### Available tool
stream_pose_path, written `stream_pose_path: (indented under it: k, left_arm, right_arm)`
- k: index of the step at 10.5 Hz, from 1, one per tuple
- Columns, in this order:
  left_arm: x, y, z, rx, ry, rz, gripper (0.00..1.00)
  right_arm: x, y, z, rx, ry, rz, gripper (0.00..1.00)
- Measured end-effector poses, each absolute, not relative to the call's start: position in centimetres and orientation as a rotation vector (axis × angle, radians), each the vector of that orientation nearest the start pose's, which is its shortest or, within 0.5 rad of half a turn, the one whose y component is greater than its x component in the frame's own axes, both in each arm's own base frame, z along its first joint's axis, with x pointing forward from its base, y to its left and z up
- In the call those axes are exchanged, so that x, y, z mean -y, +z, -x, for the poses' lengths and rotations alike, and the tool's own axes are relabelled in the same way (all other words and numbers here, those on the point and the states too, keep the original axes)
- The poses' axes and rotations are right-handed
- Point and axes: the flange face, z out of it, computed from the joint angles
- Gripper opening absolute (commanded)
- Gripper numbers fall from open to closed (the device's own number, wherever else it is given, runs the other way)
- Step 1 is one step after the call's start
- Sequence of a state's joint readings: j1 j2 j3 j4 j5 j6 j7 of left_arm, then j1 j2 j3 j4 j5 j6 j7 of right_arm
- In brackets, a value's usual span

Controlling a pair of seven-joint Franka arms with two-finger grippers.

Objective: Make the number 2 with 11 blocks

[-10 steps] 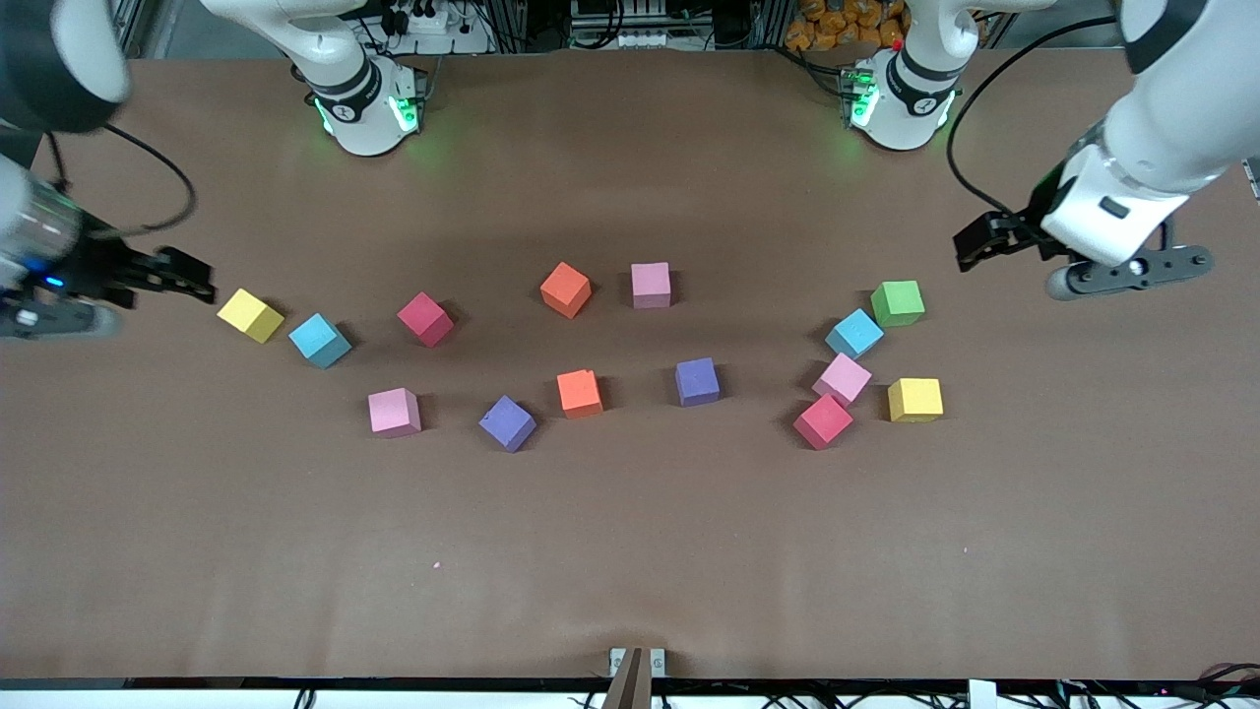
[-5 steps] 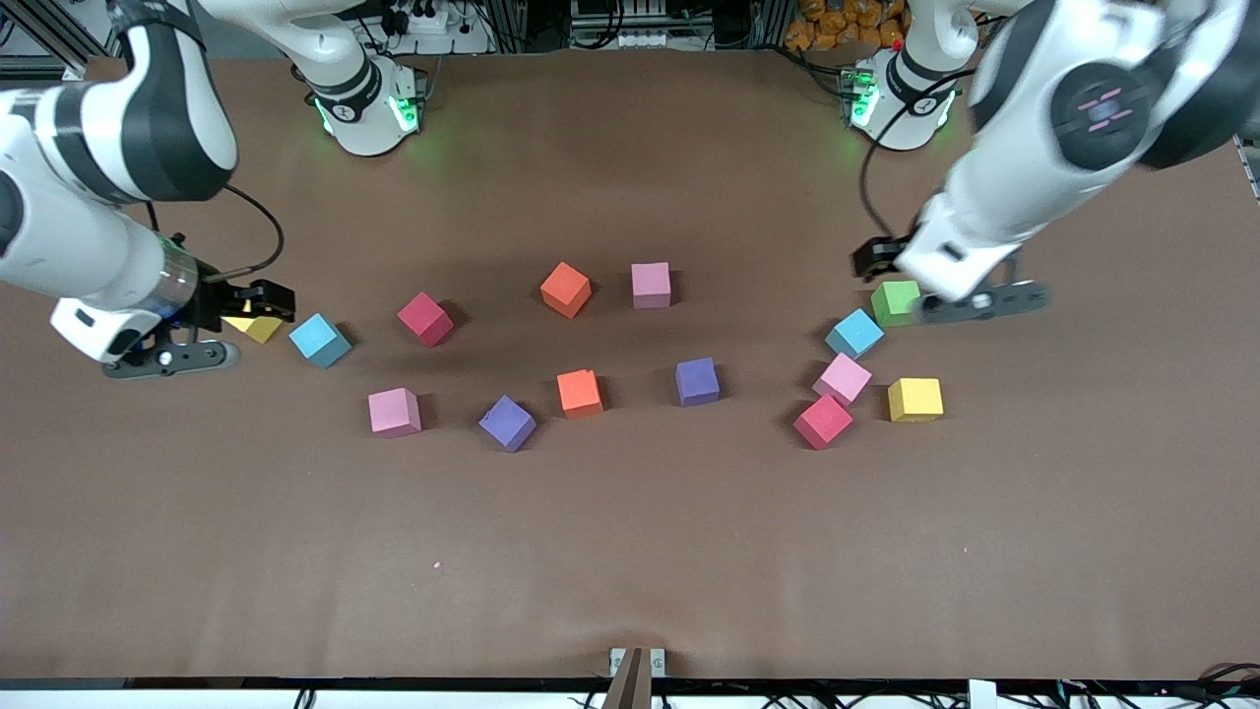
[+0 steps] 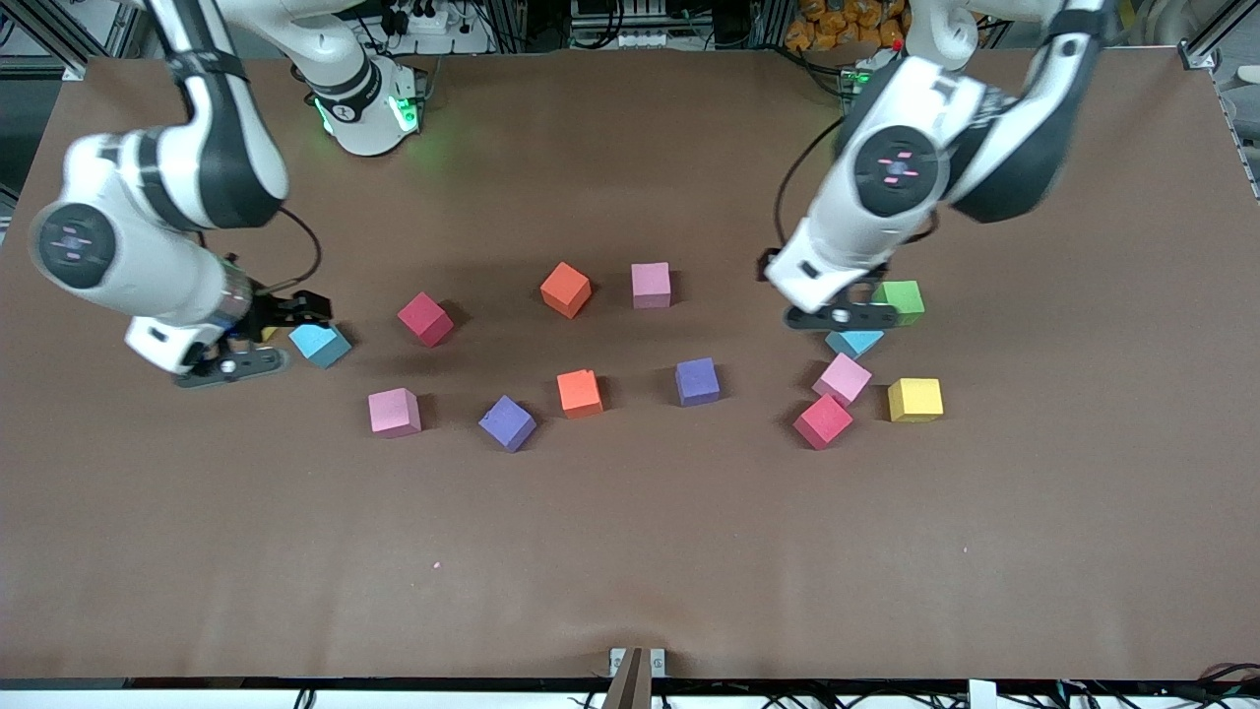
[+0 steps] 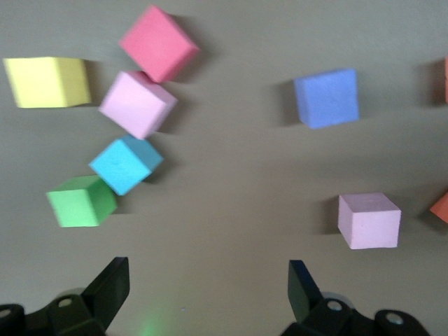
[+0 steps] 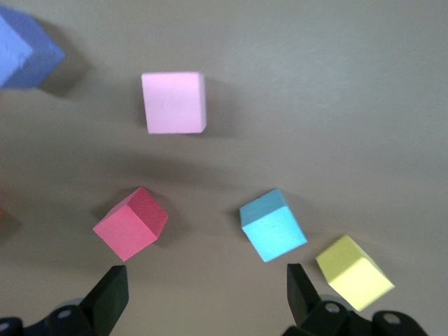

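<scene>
Pink blocks [image 3: 651,285] number three; red, orange, purple, blue, yellow two each, green one; both jaws released above.

Both arms have glossy white shells with rounded, tubular links and black bands at the joints. A round black joint cap with small pink marks sits on each arm's elbow link. Each base carries a black collar with a small logo and a glowing green light ring. Black cables loop from the forearms to the wrists. The left gripper [image 4: 203,290] and right gripper [image 5: 203,294] have matte black, wedge-shaped fingers [image 4: 112,283] on black bodies with round screw bosses.
</scene>
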State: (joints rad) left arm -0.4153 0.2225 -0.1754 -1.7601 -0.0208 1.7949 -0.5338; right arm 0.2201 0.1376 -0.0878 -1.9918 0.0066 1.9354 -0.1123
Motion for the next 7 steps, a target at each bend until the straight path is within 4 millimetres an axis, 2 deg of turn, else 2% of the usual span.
stream_pose_path:
  k: [1,4,5,7]
  left_arm:
    - [35.0,40.7,-48.8,-0.086,0.276,3.088,1.00]
    - [40.1,34.5,-44.5,-0.047,0.257,3.114,1.00]
    - [41.6,32.9,-43.7,-0.007,0.248,3.126,1.00]
    - [44.2,30.2,-42.5,0.089,0.225,3.153,1.00]
  right_arm:
    - [-9.2,36.6,-54.7,0.430,0.339,3.105,1.00]
    - [-15.1,34.8,-52.1,0.609,0.408,3.081,1.00]
    - [-16.3,33.9,-51.1,0.649,0.443,3.074,1.00]
    - [-17.3,31.5,-49.1,0.696,0.500,3.063,1.00]
